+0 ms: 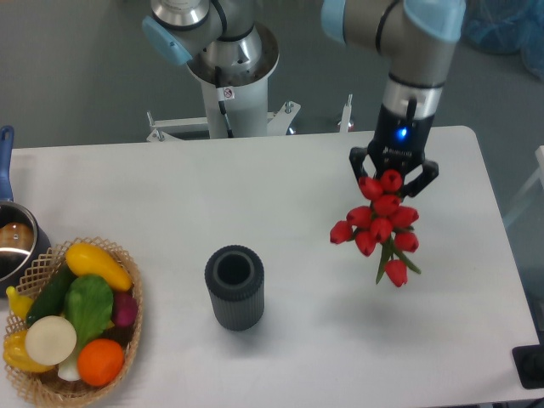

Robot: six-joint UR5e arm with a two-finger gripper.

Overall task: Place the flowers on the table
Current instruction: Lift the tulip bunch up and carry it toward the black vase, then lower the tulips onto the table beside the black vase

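Flowers are hanging in my closed gripper, blooms dangling above the table toward its three o'clock side. I am carrying them in mid-transport; next I am needing to lower them flat, then release.

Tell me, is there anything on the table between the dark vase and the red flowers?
No. The camera view shows only bare white table between vase and flowers.

Gripper clamped on red flowers over white table, dark vase standing, vegetable basket at left
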